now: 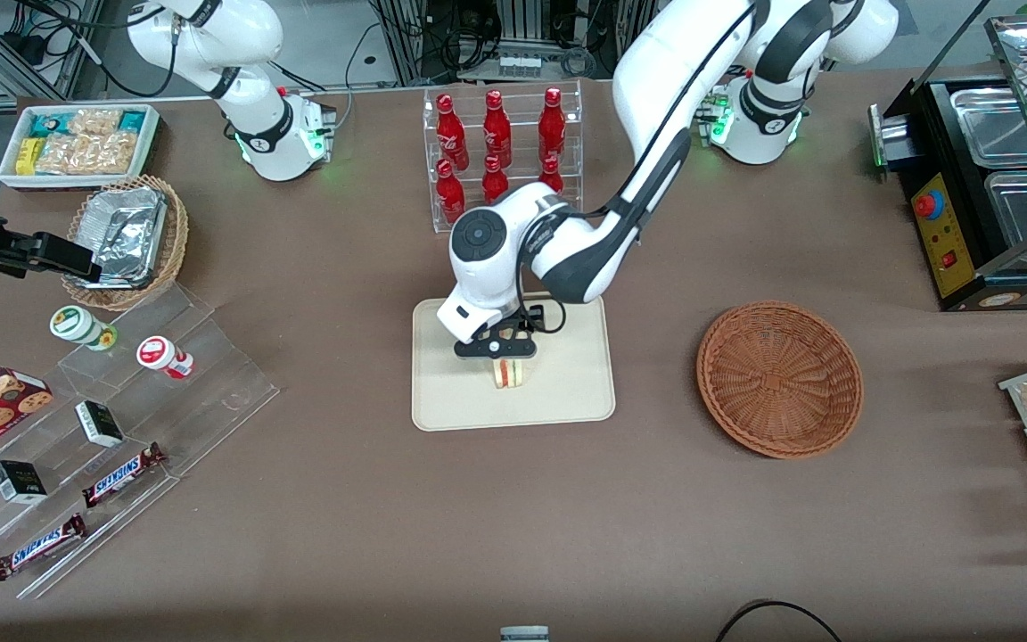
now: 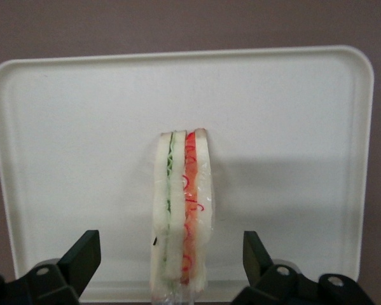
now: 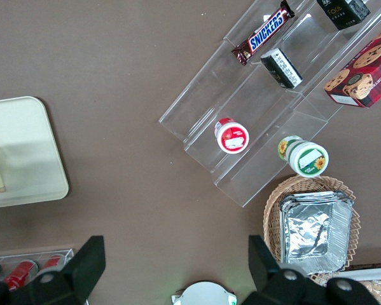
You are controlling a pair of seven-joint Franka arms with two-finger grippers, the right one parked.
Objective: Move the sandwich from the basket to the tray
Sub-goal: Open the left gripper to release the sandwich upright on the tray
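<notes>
My jaws (image 2: 171, 270) hang spread wide just above the sandwich (image 1: 508, 373), one finger (image 2: 82, 257) on each side of it and neither touching the bread. The sandwich stands on edge on the cream tray (image 1: 442, 406), its red and green filling showing along the cut face, near the tray's middle. Toward my arm's end of the table (image 1: 513, 526) sits the reddish-brown basket (image 1: 779, 379), well apart from the tray, and farther from the front camera stands a clear rack of red bottles (image 1: 497, 143).
</notes>
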